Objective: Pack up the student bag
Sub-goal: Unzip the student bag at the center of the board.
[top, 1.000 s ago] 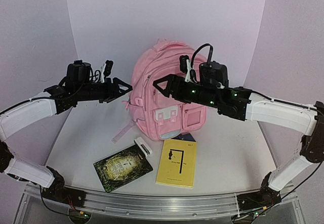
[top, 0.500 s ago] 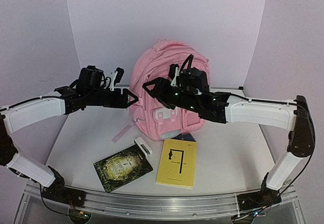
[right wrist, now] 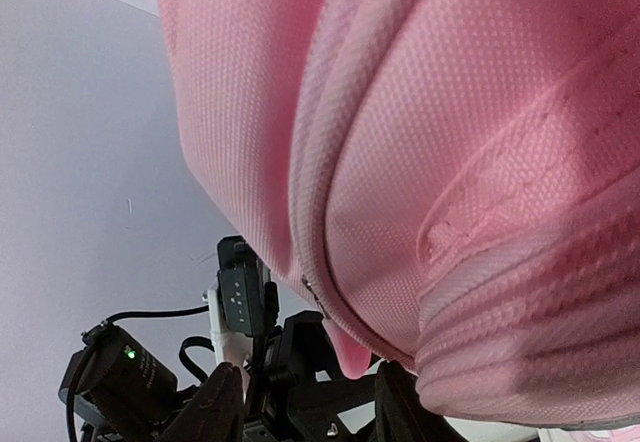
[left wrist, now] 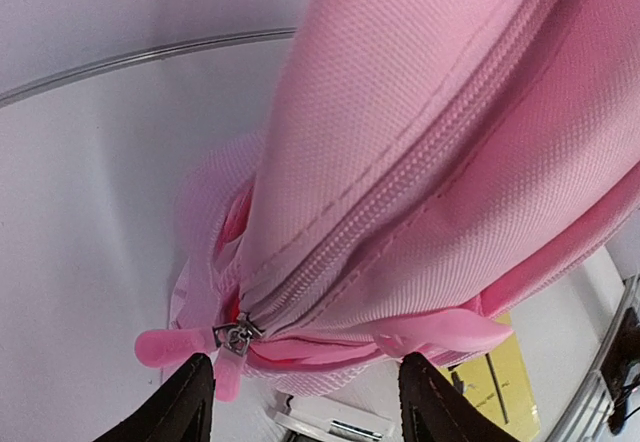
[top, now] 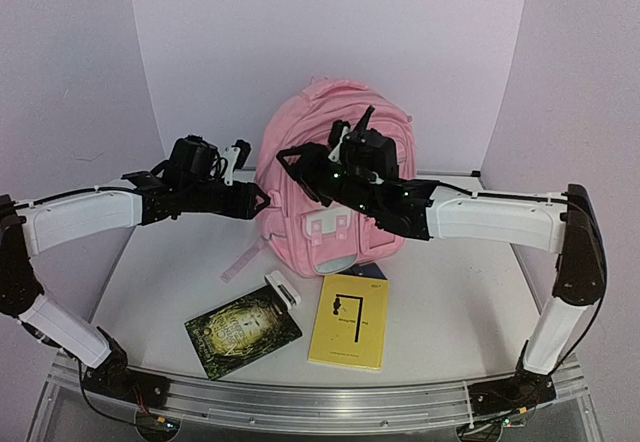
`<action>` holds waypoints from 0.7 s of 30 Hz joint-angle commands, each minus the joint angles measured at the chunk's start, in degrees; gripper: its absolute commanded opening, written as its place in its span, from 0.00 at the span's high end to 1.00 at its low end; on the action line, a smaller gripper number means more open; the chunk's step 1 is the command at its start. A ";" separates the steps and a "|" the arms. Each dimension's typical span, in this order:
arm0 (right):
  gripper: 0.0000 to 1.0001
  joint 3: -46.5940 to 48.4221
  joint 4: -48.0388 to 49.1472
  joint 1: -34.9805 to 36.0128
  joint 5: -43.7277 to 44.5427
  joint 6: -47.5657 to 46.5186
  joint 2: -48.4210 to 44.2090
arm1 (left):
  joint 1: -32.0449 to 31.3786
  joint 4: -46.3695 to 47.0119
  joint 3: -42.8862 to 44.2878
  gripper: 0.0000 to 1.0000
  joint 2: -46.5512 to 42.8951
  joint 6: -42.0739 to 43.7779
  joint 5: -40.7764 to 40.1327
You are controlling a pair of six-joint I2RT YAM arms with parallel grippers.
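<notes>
A: Where is the bag [top: 335,177] found?
B: It is stood upright at the back of the table [top: 180,262], with its side zip shut.
A: How are the pincers held?
B: The left gripper [left wrist: 310,402] is opened wide at the bag's side, and nothing is held in it. The pull [left wrist: 232,347] is seen just beside one finger [left wrist: 185,412]. The right gripper [right wrist: 305,402] is part open, close to the bag. A pink tab [right wrist: 350,357] hangs between its fingers, but no grip is seen.
A: What should be done well now?
B: It is thought that the zip must be opened first. The pull should be pinched fully, then drawn along the zip line, not away from it. The bag should be steadied by the other arm so it is not tipped.
A: And the table and room?
B: The table is white and smooth, so the bag may be slid. A yellow book [top: 350,320] and a dark book [top: 243,330] are laid flat in front. Pale walls [top: 330,32] are set close around, so little room is left behind.
</notes>
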 commanded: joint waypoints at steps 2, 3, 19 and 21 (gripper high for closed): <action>0.59 3.51 2.05 -0.09 4.66 0.42 2.17 | -0.07 4.55 2.19 0.47 2.66 5.84 1.55; 0.59 3.54 2.05 -0.10 5.07 0.47 2.29 | -0.09 5.30 2.11 0.48 2.93 6.55 1.63; 0.66 5.99 1.66 -0.09 6.84 -0.13 4.82 | -0.09 8.72 -1.56 0.82 2.14 8.68 4.12; 0.66 6.36 1.56 -0.06 6.82 -0.12 5.20 | -0.06 8.87 -1.96 0.84 1.91 8.77 4.26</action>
